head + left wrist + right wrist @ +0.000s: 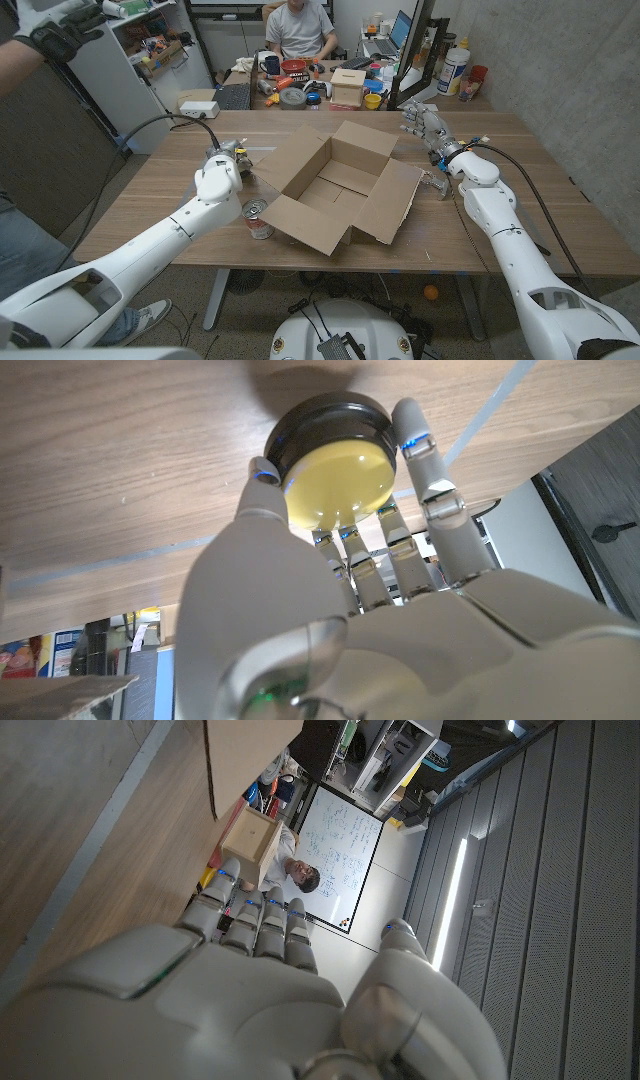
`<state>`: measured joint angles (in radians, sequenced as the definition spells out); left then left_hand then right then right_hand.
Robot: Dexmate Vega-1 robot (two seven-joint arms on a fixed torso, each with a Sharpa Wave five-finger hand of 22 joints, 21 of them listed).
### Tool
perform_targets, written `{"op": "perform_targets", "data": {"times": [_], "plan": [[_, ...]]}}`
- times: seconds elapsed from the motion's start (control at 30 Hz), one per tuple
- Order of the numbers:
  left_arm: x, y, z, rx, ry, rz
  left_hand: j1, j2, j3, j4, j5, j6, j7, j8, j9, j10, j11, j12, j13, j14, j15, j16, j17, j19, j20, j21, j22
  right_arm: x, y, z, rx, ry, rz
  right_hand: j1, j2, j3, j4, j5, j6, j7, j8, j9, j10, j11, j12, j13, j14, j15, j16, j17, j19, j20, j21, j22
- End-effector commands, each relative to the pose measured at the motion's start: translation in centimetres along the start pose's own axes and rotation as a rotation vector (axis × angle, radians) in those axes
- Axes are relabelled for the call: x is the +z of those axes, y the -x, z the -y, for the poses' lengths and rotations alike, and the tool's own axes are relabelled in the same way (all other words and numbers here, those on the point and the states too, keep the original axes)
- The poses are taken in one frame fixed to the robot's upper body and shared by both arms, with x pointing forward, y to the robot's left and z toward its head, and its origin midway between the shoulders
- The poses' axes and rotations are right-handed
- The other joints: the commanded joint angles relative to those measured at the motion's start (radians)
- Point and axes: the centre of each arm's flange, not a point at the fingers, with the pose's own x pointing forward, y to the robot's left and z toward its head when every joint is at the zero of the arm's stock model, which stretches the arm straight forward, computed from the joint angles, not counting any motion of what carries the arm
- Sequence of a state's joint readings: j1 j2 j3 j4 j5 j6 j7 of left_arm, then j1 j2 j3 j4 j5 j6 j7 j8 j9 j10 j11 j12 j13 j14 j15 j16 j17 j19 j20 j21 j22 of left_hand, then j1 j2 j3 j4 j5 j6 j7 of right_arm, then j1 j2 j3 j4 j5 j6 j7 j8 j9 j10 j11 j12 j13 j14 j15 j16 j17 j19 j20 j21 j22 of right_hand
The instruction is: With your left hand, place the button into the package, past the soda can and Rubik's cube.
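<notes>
Button (333,473) in left hand (222,172), beside open package (340,185)

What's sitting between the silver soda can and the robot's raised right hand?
In the head view, the open brown cardboard box lies between the soda can and right hand.

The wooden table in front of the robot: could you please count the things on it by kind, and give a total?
Cardboard box, open: 1
Soda can, near the box: 1
Button, yellow top on a black base, touched by the left hand: 1
Clear, shiny object, by the box's right flap: 1
Total: 4
The Rubik's cube cannot be made out. The right hand holds nothing.
</notes>
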<state>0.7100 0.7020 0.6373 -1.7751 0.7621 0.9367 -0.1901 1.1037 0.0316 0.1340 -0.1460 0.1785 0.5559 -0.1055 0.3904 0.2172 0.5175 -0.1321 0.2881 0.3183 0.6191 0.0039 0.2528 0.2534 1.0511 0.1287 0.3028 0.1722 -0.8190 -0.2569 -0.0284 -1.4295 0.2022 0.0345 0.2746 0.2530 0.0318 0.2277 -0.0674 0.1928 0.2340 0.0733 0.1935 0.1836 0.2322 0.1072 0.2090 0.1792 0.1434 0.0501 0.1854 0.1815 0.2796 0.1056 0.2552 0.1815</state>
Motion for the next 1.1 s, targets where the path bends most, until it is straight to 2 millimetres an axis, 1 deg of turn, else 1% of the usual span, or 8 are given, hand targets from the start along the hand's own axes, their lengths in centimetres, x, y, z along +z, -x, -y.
{"op": "perform_targets", "data": {"times": [0.03, 0.17, 0.37, 0.5, 0.67, 0.8, 0.93, 1.1], "plan": [[0.4, 2.0, -1.8, 0.044, -0.024, 0.047, 0.082, 0.091, 0.003, 0.009, 0.000, -0.002, 0.000, 0.007, 0.001, 0.005, 0.001, -0.002, 0.007, 0.049, -0.038, 0.003, 0.006, -0.004, 0.004, -0.004, 0.003, 0.7, 0.7, -0.3, -0.017, 0.007, -0.004, -0.004, -0.001, -0.003, 0.003, 0.004, 0.008, 0.006, 0.002, 0.004, 0.007, -0.001, 0.001, 0.003, 0.002, 0.004, 0.004, 0.000, 0.003, -0.002, -0.001, 0.000], [0.3, 2.5, -2.9, 0.056, -0.031, 0.047, 0.082, 0.091, 0.004, 0.010, 0.000, -0.002, 0.000, 0.007, 0.001, 0.006, 0.000, -0.003, 0.008, 0.050, -0.037, 0.003, 0.006, -0.003, 0.003, -0.005, 0.003, 0.8, 0.9, -0.4, -0.019, 0.008, -0.007, -0.004, 0.000, -0.004, 0.003, 0.004, 0.008, 0.006, 0.002, 0.004, 0.009, 0.000, 0.001, 0.003, 0.003, 0.001, 0.004, 0.000, 0.007, -0.007, -0.001, 0.000], [-0.1, 3.3, -4.5, 0.077, -0.047, 0.040, 0.083, 0.090, 0.006, 0.011, 0.001, -0.001, 0.004, 0.007, 0.001, 0.006, -0.002, -0.004, 0.011, 0.050, -0.038, 0.001, 0.007, -0.004, 0.003, -0.009, 0.004, 0.9, 1.4, -0.5, -0.028, 0.004, -0.007, -0.004, 0.000, -0.004, 0.002, 0.004, 0.010, 0.007, 0.002, 0.004, 0.009, 0.001, 0.001, 0.003, 0.004, 0.001, 0.004, 0.000, 0.008, -0.008, -0.003, 0.000], [-0.6, 3.7, -5.2, 0.086, -0.046, 0.033, 0.084, 0.090, 0.007, 0.011, 0.001, -0.001, 0.004, 0.007, 0.001, 0.006, -0.004, -0.005, 0.012, 0.048, -0.038, -0.001, 0.008, -0.008, 0.003, -0.013, 0.004, 1.0, 1.7, -0.5, -0.032, 0.007, -0.007, -0.004, 0.001, -0.004, 0.002, 0.004, 0.009, 0.009, 0.002, 0.004, 0.010, 0.001, 0.001, 0.003, 0.005, 0.001, 0.004, 0.000, 0.009, -0.008, -0.004, -0.001], [-1.3, 4.3, -6.0, 0.100, -0.044, 0.028, 0.084, 0.091, 0.008, 0.013, 0.001, -0.001, 0.005, 0.006, 0.001, 0.005, 0.001, -0.007, 0.014, 0.048, -0.039, -0.002, 0.009, -0.011, 0.003, -0.017, 0.004, 1.1, 2.0, -0.5, -0.040, 0.007, -0.004, -0.003, 0.002, -0.004, 0.001, 0.004, 0.010, 0.008, 0.002, 0.004, 0.009, 0.001, 0.001, 0.003, 0.006, 0.000, 0.004, 0.000, 0.012, -0.011, -0.004, -0.001], [-1.6, 4.5, -6.6, 0.107, -0.040, 0.026, 0.084, 0.092, 0.010, 0.014, 0.001, 0.000, 0.004, 0.006, 0.001, 0.007, -0.003, -0.007, 0.016, 0.049, -0.037, -0.003, 0.010, -0.012, 0.003, -0.020, 0.004, 1.2, 2.2, -0.5, -0.042, 0.011, -0.002, -0.003, 0.002, -0.004, 0.001, 0.005, 0.010, 0.008, 0.002, 0.004, 0.009, 0.001, 0.000, 0.003, 0.007, 0.001, 0.004, 0.000, 0.013, -0.011, -0.005, -0.001], [-1.3, 4.8, -7.5, 0.117, -0.061, 0.039, 0.084, 0.093, 0.011, 0.015, 0.001, -0.002, 0.005, 0.006, 0.000, 0.005, 0.000, -0.009, 0.018, 0.049, -0.035, -0.003, 0.011, -0.014, 0.004, -0.023, 0.004, 1.3, 2.5, -0.4, -0.045, 0.013, 0.000, -0.003, 0.003, -0.004, 0.001, 0.005, 0.010, 0.008, 0.002, 0.004, 0.009, 0.001, 0.000, 0.003, 0.008, 0.000, 0.004, 0.000, 0.013, -0.010, -0.006, -0.001], [0.1, 5.4, -9.1, 0.159, -0.092, 0.076, 0.084, 0.092, 0.012, 0.016, 0.002, 0.001, 0.002, 0.006, 0.000, 0.007, -0.001, -0.009, 0.019, 0.048, -0.036, -0.005, 0.011, -0.019, 0.004, -0.028, 0.005, 1.3, 2.9, -0.3, -0.051, 0.010, 0.004, -0.003, 0.004, -0.004, 0.001, 0.005, 0.011, 0.009, 0.002, 0.004, 0.009, 0.001, 0.000, 0.003, 0.008, -0.001, 0.003, 0.000, 0.015, -0.010, -0.007, -0.001]]}}
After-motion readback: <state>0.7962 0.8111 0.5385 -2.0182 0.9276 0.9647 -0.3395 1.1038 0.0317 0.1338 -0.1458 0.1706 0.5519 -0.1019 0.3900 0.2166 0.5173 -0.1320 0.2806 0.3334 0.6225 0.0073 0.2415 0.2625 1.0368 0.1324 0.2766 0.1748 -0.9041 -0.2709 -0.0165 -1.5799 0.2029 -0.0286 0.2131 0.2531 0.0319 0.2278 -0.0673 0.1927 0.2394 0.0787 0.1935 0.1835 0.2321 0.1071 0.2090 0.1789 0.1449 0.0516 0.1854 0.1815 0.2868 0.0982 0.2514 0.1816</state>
